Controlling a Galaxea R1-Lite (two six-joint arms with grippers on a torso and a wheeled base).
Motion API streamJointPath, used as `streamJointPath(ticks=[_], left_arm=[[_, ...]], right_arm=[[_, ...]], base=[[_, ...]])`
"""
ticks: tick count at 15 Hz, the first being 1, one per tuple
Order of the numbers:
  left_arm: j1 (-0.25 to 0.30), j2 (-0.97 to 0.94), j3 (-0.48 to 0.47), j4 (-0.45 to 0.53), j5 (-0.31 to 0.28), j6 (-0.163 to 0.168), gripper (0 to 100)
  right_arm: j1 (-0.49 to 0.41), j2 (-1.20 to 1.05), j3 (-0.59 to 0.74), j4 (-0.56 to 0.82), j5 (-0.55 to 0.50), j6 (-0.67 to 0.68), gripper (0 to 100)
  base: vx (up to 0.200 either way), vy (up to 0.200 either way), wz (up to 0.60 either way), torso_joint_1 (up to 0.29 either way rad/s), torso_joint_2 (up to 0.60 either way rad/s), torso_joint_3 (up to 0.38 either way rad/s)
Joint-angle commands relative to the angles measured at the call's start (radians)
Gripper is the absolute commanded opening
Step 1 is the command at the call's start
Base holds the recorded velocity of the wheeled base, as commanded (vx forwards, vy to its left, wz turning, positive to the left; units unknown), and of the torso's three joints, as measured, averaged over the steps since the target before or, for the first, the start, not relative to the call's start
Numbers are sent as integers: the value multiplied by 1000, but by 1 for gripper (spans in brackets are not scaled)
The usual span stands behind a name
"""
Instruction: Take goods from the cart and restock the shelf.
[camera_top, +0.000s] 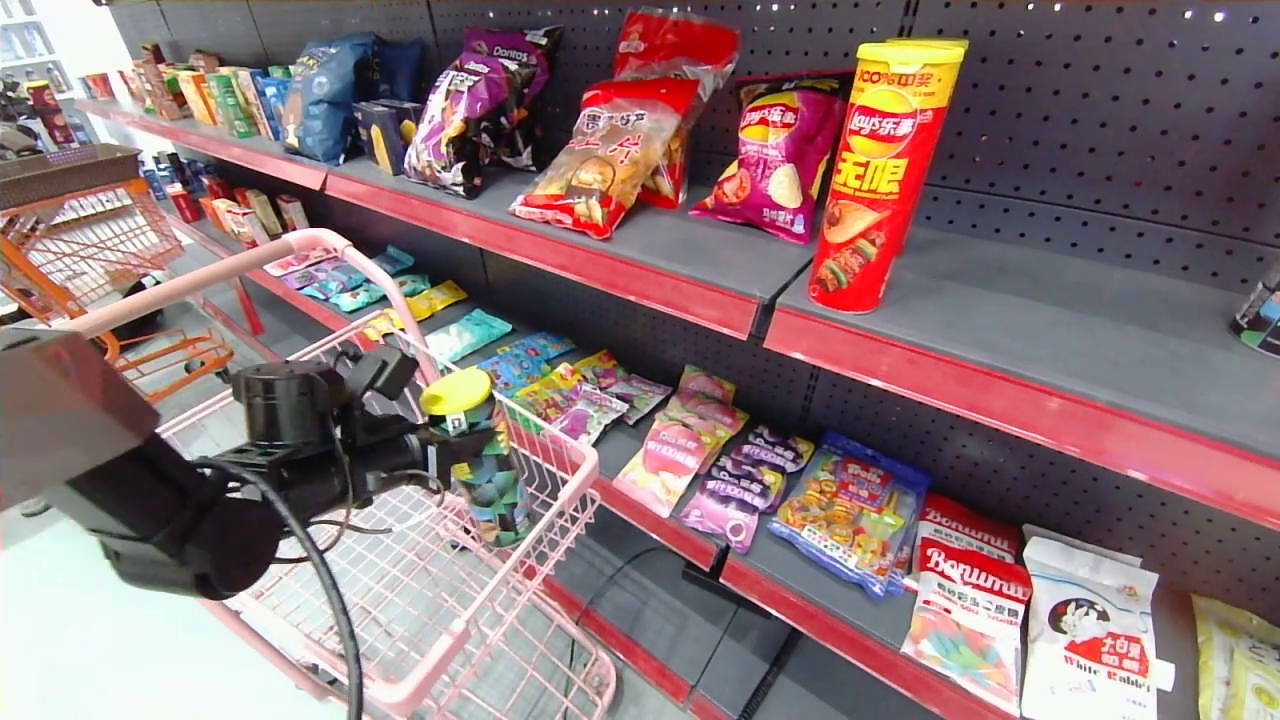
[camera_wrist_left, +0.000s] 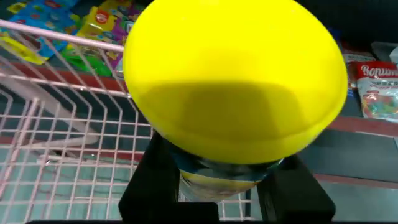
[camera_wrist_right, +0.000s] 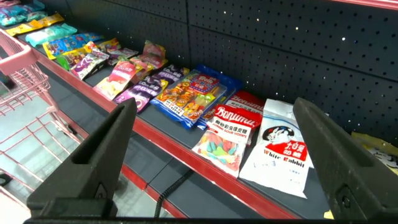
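A dark grey pegboard panel (camera_top: 1100, 110) is seen forming the back wall, and small bright spots of light (camera_top: 1215, 15) are reflected along its top edge. Three levels of boards are carried by it: an upper shelf (camera_top: 1050, 320) with a grey surface and a red front strip, and a lower shelf (camera_top: 860, 610) and a bottom shelf finished the same way. The floor (camera_top: 90, 640) is pale and brightly lit in the open aisle, and a black cable (camera_wrist_right: 174, 186) is laid on the bottom shelf. An orange trolley (camera_top: 80, 240) is parked far down the aisle on the left. Beyond it, a bright white area (camera_top: 30, 40) is visible in the corner.
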Motion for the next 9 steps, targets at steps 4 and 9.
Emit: streamJointPath(ticks=[4, 9], left_arm=[[143, -752, -78, 637, -12, -60, 0], [143, -1327, -36, 1097, 23, -54, 0]], right_arm=[[-1, 0, 0, 0, 0, 2, 100], [-1, 0, 0, 0, -1, 5, 100]], base=[[0, 0, 0, 0, 0, 0], [0, 0, 0, 0, 0, 0]])
